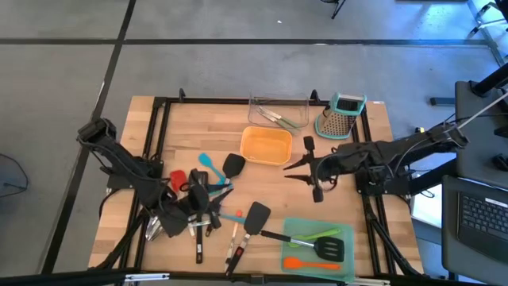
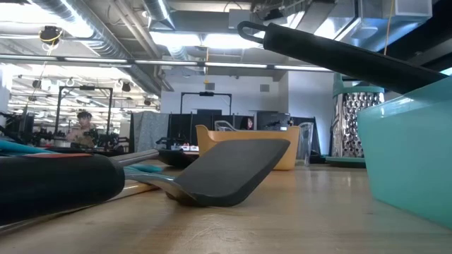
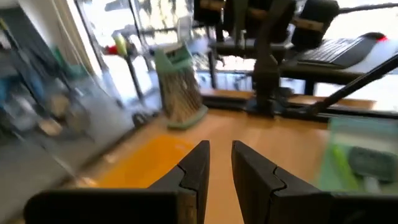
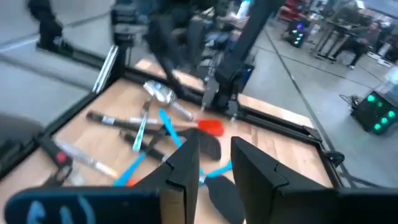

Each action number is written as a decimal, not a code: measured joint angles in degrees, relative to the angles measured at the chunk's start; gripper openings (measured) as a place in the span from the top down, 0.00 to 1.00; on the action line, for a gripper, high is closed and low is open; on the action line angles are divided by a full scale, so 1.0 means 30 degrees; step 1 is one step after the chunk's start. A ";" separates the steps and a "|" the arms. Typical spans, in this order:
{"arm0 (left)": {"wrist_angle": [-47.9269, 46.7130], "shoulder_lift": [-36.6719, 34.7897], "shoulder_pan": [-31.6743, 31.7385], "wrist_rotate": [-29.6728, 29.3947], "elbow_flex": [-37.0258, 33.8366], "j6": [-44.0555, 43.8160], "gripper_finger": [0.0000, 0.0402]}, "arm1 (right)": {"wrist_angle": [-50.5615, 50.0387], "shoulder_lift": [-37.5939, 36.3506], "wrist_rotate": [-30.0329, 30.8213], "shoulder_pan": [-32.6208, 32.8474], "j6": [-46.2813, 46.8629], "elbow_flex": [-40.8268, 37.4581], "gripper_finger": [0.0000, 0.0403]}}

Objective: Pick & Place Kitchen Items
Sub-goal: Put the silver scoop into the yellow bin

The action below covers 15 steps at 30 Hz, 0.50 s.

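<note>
On the wooden table [image 1: 262,179] the kitchen items lie mostly in a loose heap on its left half. A black spatula [image 1: 232,166] rests with its flat blade toward the orange tray [image 1: 266,145] and its handle running back into the heap. A second black spatula [image 1: 255,218] lies nearer the front edge, blade toward the table's middle, its long axis slanting down to a handle near the front rail. A teal silicone tool [image 1: 206,163] and a red silicone tool [image 1: 178,177] sit at the heap's far side; a steel scoop [image 4: 159,93] shows shiny and rounded in the right wrist view.

The teal-green tray [image 1: 317,246] at front right holds a black slotted turner [image 1: 325,249], a green tool [image 1: 321,235] and an orange tool [image 1: 298,263], all lying roughly side to side. The clear tray [image 1: 278,111] at the back holds two green-handled knives set at a slant. A steel box grater [image 1: 341,115] with a teal top stands upright beside it.

The left gripper [image 1: 194,199] is raised over the heap, and its dark fingers [image 3: 196,171] stand a narrow gap apart with nothing seen between them. The right gripper [image 1: 305,168] is just right of the orange tray, pointing left, fingers [image 4: 186,162] likewise slightly apart and empty.
</note>
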 joint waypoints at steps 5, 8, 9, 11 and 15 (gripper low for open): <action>-0.5184 -0.0314 0.0015 0.2725 0.0000 -0.8523 0.87 | -0.1143 -0.0764 -0.1670 -0.1431 0.1481 0.0000 0.77; -0.7421 0.0116 0.0036 0.4156 0.0000 -1.2065 0.90 | -0.1496 -0.1045 -0.4320 -0.2505 0.2208 0.0000 0.77; -0.7961 0.0331 0.0036 0.4686 0.0000 -1.2919 0.92 | -0.1587 -0.1064 -0.5280 -0.2818 0.2367 0.0007 0.77; -0.8791 0.0695 0.0036 0.5866 0.0000 -1.4381 0.95 | -0.1690 -0.1057 -0.7053 -0.3216 0.2605 0.0000 0.77; -1.0519 0.1202 -0.0131 0.8026 0.0000 -1.7063 0.99 | -0.1705 -0.1057 -0.8381 -0.3386 0.2669 0.0002 0.77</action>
